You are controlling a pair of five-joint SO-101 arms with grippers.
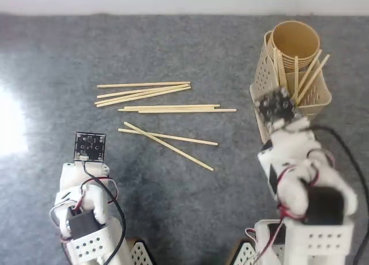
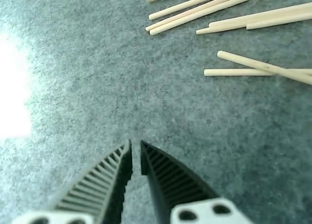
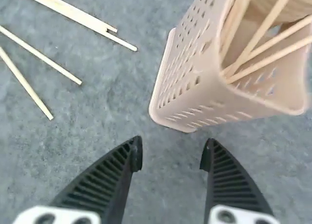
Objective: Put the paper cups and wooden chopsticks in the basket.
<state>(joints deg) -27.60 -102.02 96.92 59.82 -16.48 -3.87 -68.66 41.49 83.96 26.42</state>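
The high camera looks down on the table [image 1: 190, 207] from above, with both arms at its lower edge. Each wrist camera sits close behind its gripper, facing forward and down. Chopsticks [image 2: 209, 6] lie ahead of the left gripper [image 2: 135, 147] — the basket [image 3: 195, 83] just ahead of the right gripper [image 3: 173, 147]. The high view shares both.
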